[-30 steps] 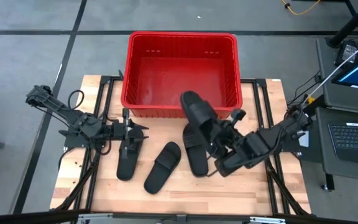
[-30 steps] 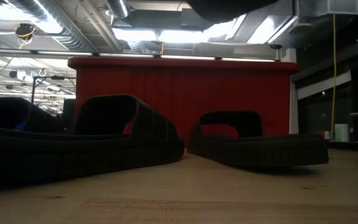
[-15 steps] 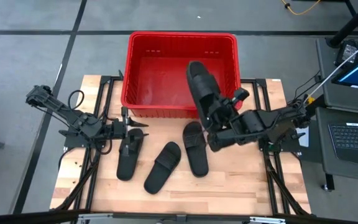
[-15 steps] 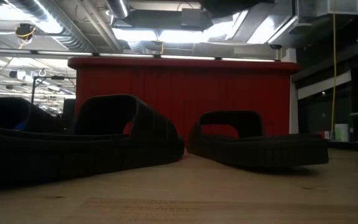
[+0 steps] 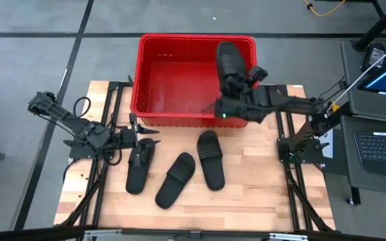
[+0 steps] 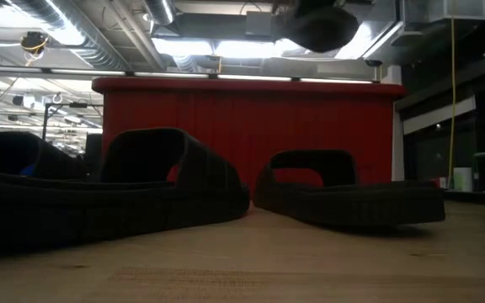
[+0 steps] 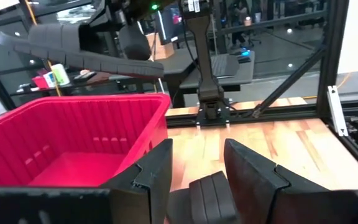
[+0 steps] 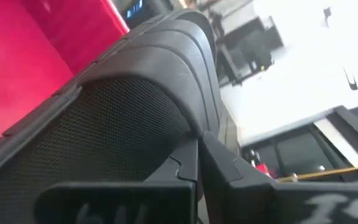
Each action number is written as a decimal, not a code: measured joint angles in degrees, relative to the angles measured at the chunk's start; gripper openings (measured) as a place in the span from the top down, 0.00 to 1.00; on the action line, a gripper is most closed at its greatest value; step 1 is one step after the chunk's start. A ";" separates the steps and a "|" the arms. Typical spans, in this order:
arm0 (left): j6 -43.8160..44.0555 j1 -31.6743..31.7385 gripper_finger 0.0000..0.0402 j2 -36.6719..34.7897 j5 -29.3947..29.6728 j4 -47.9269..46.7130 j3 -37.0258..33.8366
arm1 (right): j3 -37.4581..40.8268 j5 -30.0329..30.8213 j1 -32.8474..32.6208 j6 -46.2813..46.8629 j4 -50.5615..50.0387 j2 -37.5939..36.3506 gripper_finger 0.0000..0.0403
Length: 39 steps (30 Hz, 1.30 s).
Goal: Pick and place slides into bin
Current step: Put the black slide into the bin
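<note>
Right gripper [image 5: 236, 100] is clamping one slide [image 5: 230, 63] above the bin's [image 5: 139, 73] right side. Left gripper [image 5: 141, 132] is hovering, jaws parted, over the leftmost slide [image 5: 138, 167] on the surface [image 5: 246, 201].

three slides [image 5: 175, 179] before bin [image 5: 195, 41]

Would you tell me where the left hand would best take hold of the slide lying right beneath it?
Probably the strap end of the leftmost slide, taken from above. The left hand hovers open there, fingers either side of the narrow sole. The sandal lies flat, so a downward pinch across its width seems simplest.
</note>
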<state>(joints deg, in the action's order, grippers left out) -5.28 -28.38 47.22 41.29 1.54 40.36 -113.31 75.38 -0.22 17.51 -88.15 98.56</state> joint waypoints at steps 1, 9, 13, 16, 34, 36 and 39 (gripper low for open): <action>0.00 0.00 0.65 0.00 0.24 -0.02 0.00 | -0.23 -0.85 1.22 -1.50 0.39 0.01 0.99; -2.79 0.00 0.65 0.00 3.19 -0.03 0.00 | -0.43 -4.15 9.10 -21.75 12.92 0.03 0.99; -3.02 0.00 0.65 0.00 3.20 -0.04 0.00 | -0.43 -6.22 11.75 -26.64 17.67 0.03 0.99; -3.02 -0.02 0.65 0.00 3.20 -0.05 0.00 | -0.43 -6.80 13.15 -27.65 18.07 0.03 0.99; -3.08 -0.02 0.65 0.00 6.97 -1.60 0.00 | -8.89 -26.70 23.81 -35.70 13.06 -0.10 0.99; -3.08 -0.02 0.65 0.02 8.59 -1.88 0.00 | -10.16 -27.91 24.63 -36.86 11.85 -0.10 0.99; -3.08 -0.01 0.65 0.02 10.34 -1.86 0.00 | -11.76 -29.80 25.68 -37.21 9.97 -0.10 0.99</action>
<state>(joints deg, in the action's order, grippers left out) -8.36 -28.39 47.24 51.62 -0.32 40.36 -125.07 45.58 25.46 -19.69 -78.18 98.45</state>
